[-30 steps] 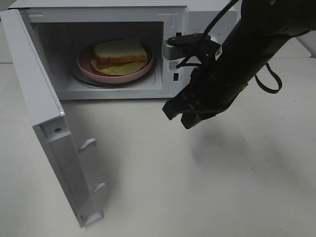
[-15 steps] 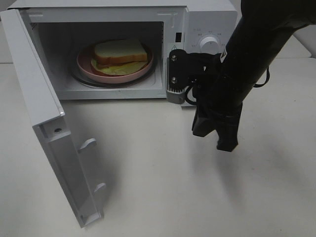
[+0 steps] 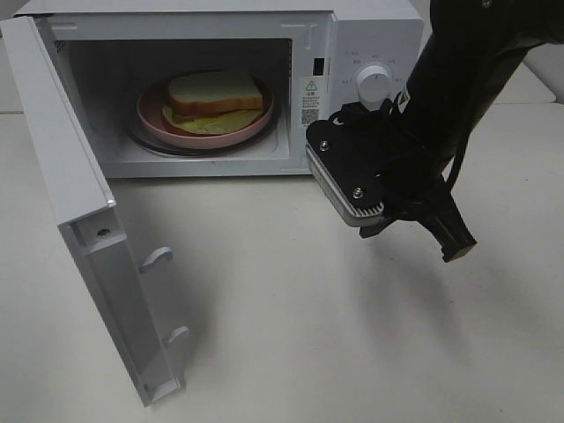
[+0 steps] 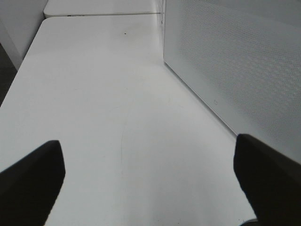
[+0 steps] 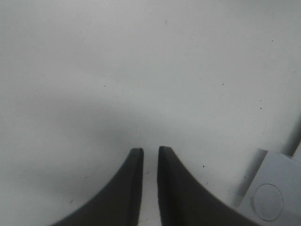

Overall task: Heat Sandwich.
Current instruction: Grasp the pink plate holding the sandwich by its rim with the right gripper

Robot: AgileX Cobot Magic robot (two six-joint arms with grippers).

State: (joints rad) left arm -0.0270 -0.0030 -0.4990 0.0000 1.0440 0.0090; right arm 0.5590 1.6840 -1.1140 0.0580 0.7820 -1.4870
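**Sandwich is in the oven, door wide open, both tools empty**

The sandwich (image 3: 214, 95) sits on its pink plate (image 3: 152, 119) inside the microwave (image 3: 370, 35), on the turntable and well back from the opening. The door (image 3: 79, 220) hangs wide open on the left side.

The right tool (image 5: 149, 153) is out in front of the control panel, below the dial (image 3: 374, 81). It points down at the bare counter (image 3: 291, 335) with only a narrow slit between its jaws and nothing in them. The left tool (image 4: 150, 160) is spread wide beside a perforated white wall, and it is empty too.

How will the sandwich handle? Light and soft, I'd say. The bread would crush under a pinch, and the loose layers of filling and lettuce look ready to slide or splay if the stack is tipped.

So don't grab the bread. The place to take hold is the plate's raised rim at the near edge. It is stiff, but probably smooth and a bit slippery, so it wants a firm grip and a level carry. With the food loaded, the door looks like the next thing to handle.
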